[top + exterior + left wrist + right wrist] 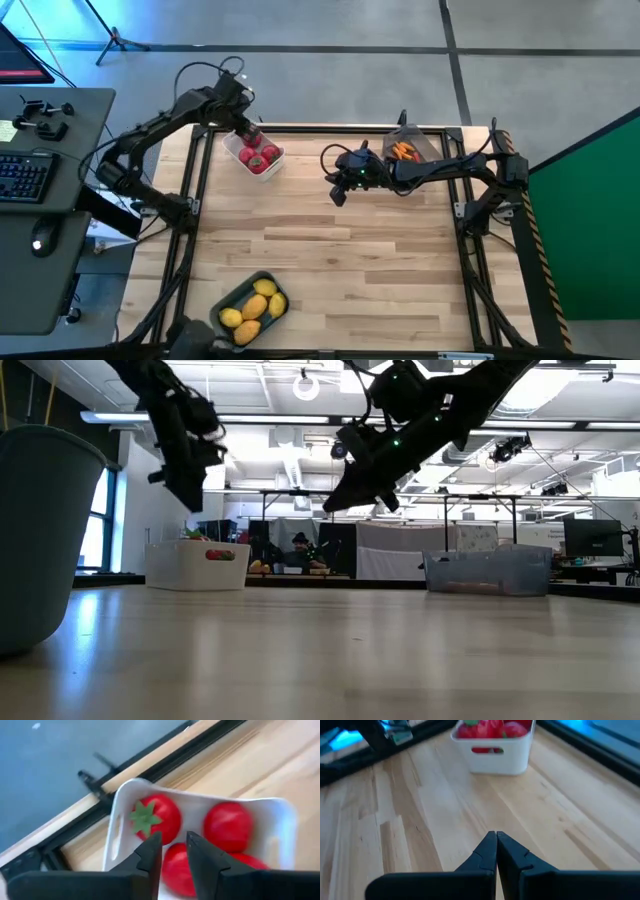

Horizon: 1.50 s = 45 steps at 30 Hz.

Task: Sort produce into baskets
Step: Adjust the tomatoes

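The left claw (252, 135) hangs over the white basket (241, 157) at the far left of the worktop (340, 240). Its fingers (150, 854) stand a little apart with nothing between them, and they hide part of the red fruits (227, 826) lying in the basket below. One fruit shows a green top (144, 817); how many fruits there are I cannot count surely.

The right claw (340, 193) hovers above the middle of the far side, its fingers (490, 851) pressed together and holding nothing.

Behind it the dark see-through basket (425, 143) holds thin orange pieces (402, 151), partly covered by the arm. The grey-blue basket (232, 297) with the yellow fruits (256, 305) stands at the near edge, well apart from both claws.
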### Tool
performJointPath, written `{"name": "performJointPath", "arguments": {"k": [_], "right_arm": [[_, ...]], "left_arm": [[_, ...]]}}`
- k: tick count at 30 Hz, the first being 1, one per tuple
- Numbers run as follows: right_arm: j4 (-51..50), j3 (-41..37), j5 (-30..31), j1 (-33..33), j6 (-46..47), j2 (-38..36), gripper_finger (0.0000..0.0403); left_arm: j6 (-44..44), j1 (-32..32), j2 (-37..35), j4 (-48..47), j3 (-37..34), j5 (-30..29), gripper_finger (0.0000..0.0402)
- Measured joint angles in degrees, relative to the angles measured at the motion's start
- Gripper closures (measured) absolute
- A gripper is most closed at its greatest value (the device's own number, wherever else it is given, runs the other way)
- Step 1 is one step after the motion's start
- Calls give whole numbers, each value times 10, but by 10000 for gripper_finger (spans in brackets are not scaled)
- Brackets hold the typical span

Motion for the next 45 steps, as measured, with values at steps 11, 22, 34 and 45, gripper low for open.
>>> {"name": "performJointPath", "arguments": {"k": [11, 22, 34, 45], "right_arm": [[14, 0, -5, -9, -11, -1, 403], [14, 0, -6, -9, -11, -1, 403], [14, 0, -6, -9, -9, -1, 403], [14, 0, -6, -9, 5, -1, 403]], "left_arm": [[-72, -66, -92, 18, -100, 107, 398], [-101, -71, -60, 39, -151, 49, 401], [-92, -70, -3, 77, -158, 30, 401], [-96, -70, 7, 76, -158, -13, 401]]}}
